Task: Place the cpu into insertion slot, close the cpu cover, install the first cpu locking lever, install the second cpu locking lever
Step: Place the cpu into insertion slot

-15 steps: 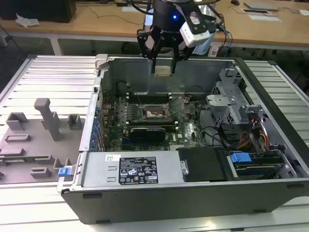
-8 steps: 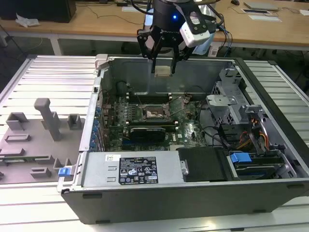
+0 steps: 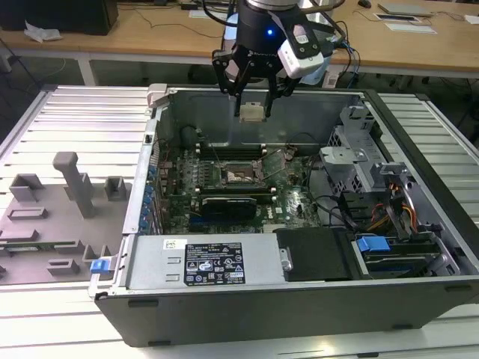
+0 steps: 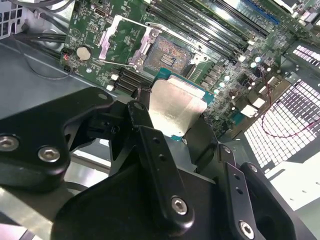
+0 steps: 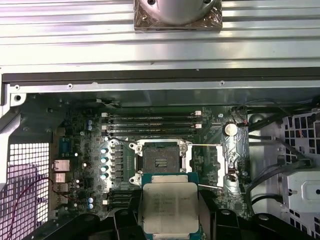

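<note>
Holding cpu (image 5: 169, 207) | fingers (image 4: 146, 131) clamped on its edges | silver top, green rim | insertion slot (image 5: 161, 161) uncovered below

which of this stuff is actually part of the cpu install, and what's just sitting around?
Job:
- cpu, held in the gripper over the case
- insertion slot, empty
- cpu cover, swung open

Lying about:
- memory slots
- graphics card
- power supply
- grey fixture blocks beside the case

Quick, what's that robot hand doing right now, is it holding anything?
The hand: shut on the cpu, held in the air, apart from the empty insertion slot.
</note>
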Available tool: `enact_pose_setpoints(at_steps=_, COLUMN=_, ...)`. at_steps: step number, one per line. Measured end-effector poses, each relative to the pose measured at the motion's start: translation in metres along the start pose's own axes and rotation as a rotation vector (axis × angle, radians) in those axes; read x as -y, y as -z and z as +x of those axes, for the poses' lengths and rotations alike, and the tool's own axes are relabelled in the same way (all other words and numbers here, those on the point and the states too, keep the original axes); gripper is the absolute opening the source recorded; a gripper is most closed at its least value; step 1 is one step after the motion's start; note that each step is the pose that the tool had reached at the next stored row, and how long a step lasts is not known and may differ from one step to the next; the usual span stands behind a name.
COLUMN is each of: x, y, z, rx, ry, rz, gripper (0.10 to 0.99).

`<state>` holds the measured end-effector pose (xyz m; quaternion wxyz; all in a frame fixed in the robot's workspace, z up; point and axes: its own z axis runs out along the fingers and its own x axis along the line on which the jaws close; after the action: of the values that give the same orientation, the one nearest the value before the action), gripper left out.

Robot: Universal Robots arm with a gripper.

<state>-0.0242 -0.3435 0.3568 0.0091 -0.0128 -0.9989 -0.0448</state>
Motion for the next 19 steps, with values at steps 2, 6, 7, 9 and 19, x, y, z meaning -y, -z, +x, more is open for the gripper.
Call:
enact_pose_setpoints(at_steps=2, x=0.0002, y=-0.0018, z=0.0, rx=0.0, ry=0.0, rz=0.0, gripper=0.533)
enact_pose_setpoints(at_steps=6, x=0.0009, y=-0.0099, z=-0.0001, rx=0.0, ry=0.0, rz=0.0, gripper=0.533)
enact_pose_setpoints(at_steps=7, x=0.001, y=-0.0113, z=-0.0002, rx=0.0, ry=0.0, rz=0.0, gripper=0.533)
enact_pose_setpoints(at_steps=9, x=0.0016, y=-0.0175, z=-0.0003, rx=0.0001, ry=0.0, rz=0.0, gripper=0.533)
enact_pose_setpoints(at_steps=19, x=0.0039, y=-0.0433, z=-0.0008, rx=0.0048, ry=-0.054, rz=0.001, gripper=0.533)
